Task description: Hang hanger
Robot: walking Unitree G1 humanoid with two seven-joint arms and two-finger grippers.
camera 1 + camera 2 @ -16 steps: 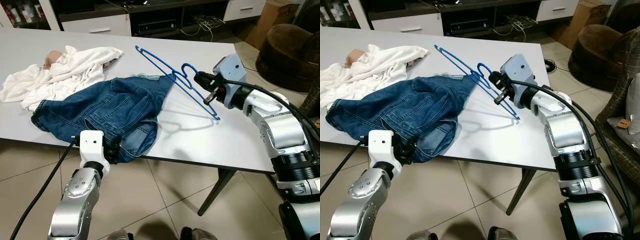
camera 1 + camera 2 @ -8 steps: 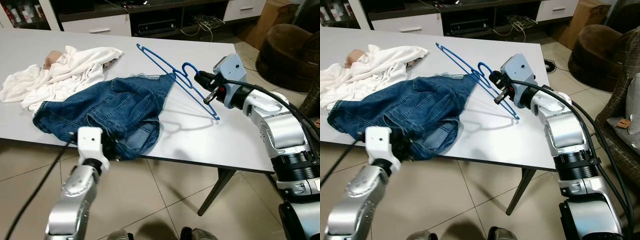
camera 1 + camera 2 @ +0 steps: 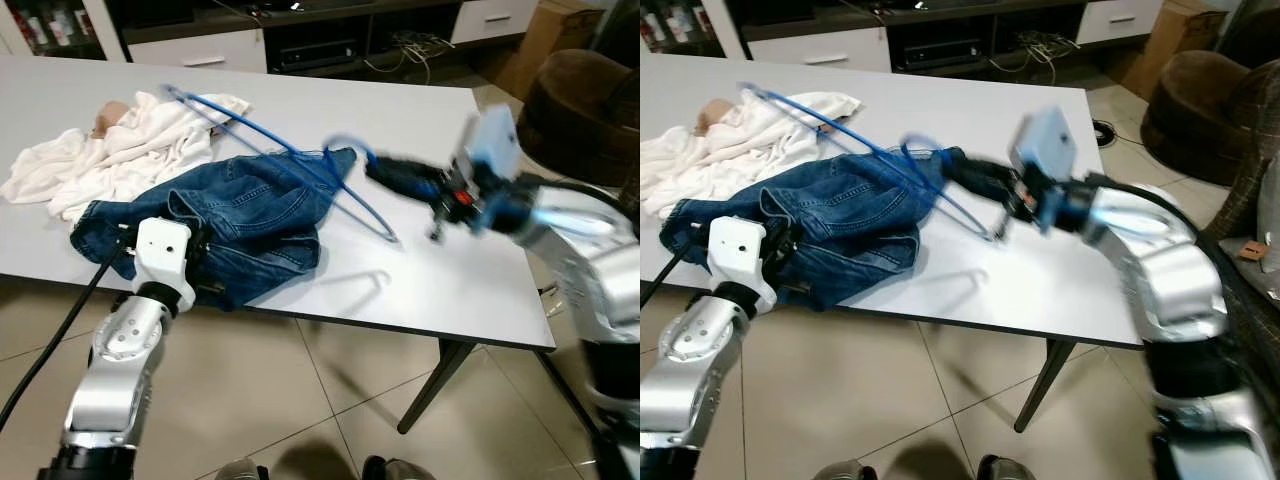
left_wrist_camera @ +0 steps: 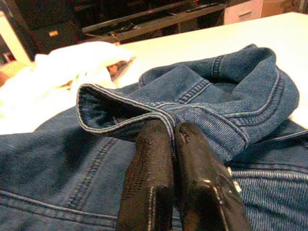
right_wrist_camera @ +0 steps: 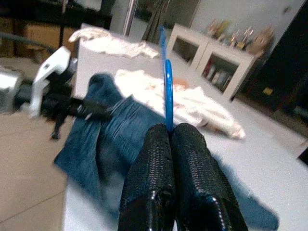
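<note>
Right wrist view shows the right gripper [image 5: 169, 144] with its two black fingers pressed together on the thin blue wire of the hanger [image 5: 168, 94], which rises straight up from between the tips. Left wrist view shows the left gripper [image 4: 166, 132] clamped the same way on a folded hem of the denim jacket [image 4: 226, 91], fingers touching with the cloth pinched between them. Those close views give the grips; the head views give the layout, though the right arm is blurred there. From above, the hanger [image 3: 285, 152] is a slim blue wire frame held above the middle of the tabletop [image 3: 450, 290], its long bar reaching toward the far left corner over the white cloth [image 3: 110, 150], its hook near the jacket's far right corner. The jacket [image 3: 250, 215] lies bunched at the near edge, where the left gripper holds it.
</note>
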